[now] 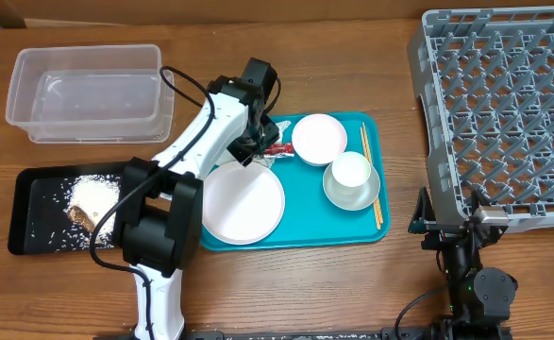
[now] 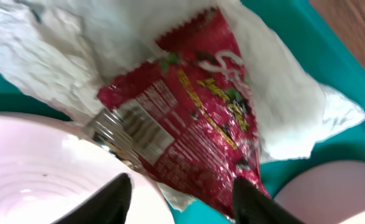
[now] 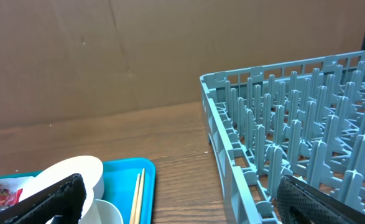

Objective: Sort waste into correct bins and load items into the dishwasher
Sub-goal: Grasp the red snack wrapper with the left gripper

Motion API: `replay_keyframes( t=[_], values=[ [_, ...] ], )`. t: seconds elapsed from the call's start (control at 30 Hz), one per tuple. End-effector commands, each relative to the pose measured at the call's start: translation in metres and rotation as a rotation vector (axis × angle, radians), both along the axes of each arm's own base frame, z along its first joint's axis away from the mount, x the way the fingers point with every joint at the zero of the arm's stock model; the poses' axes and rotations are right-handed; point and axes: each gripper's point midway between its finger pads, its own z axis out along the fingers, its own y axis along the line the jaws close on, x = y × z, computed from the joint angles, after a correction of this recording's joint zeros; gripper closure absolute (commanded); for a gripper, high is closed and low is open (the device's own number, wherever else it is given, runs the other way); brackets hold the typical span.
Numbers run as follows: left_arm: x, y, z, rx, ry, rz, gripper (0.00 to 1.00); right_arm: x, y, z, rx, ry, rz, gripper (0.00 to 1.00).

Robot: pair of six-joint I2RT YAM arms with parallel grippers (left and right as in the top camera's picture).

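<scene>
Your left end effector (image 1: 256, 144) hangs over the far left corner of the teal tray (image 1: 371, 232), its fingers (image 2: 110, 198) spread apart and gripping nothing. Just ahead of the tips lies the red snack wrapper (image 2: 188, 118). In the left wrist view its long axis runs on a slant from top centre down to lower right, with the barcode end toward the left finger. It rests on the crumpled napkin (image 2: 281, 93), which spills out past it on both sides.

Room is tight here. The white plate (image 2: 27, 174) has its rim just beside the wrapper's lower left, and the small white bowl (image 2: 331, 193) crowds in from the lower right.

On the right half of the tray, the cup (image 1: 351, 169) sits inside the grey-green bowl (image 1: 336, 195). The chopsticks (image 1: 371, 176) lie along the tray's right edge, pointing front to back.

On the left of the bench (image 1: 352, 57), the black tray (image 1: 29, 203) holds rice (image 1: 92, 193) and a brown scrap (image 1: 79, 217). The clear tub (image 1: 88, 90) stands behind it.

Your right end effector (image 3: 182, 200) is released, its fingers wide apart, beside the near left corner of the dish rack (image 1: 503, 104).
</scene>
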Motion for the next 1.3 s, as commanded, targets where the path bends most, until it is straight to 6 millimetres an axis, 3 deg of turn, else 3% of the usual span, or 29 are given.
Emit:
replay_keyframes(
  t=[0.0, 0.47, 0.73, 0.9, 1.03, 1.13, 1.27],
  values=[
    [0.002, 0.013, -0.006, 0.041, 0.003, 0.041, 0.55, 0.0, -0.003, -0.001, -0.004, -0.006, -0.013, 0.0],
    [-0.008, 0.01, -0.014, 0.014, 0.044, 0.109, 0.53, 0.0, -0.003, -0.001, -0.004, -0.006, -0.013, 0.0],
    [0.0, 0.014, -0.013, 0.034, 0.006, 0.118, 0.54, 0.0, -0.003, -0.001, -0.004, -0.006, -0.013, 0.0],
    [0.002, 0.014, -0.013, 0.034, 0.001, 0.119, 0.75, 0.0, -0.003, -0.001, -0.004, -0.006, -0.013, 0.0],
    [0.004, 0.014, -0.013, 0.032, -0.008, 0.119, 0.79, 0.0, -0.003, -0.001, -0.004, -0.006, -0.013, 0.0],
    [0.005, 0.016, -0.012, 0.03, -0.008, 0.125, 0.94, 0.0, -0.003, -0.001, -0.004, -0.006, -0.013, 0.0],
    [0.007, 0.02, -0.011, 0.029, -0.011, 0.113, 0.96, 0.0, -0.003, -0.001, -0.004, -0.006, -0.013, 0.0]
  ],
)
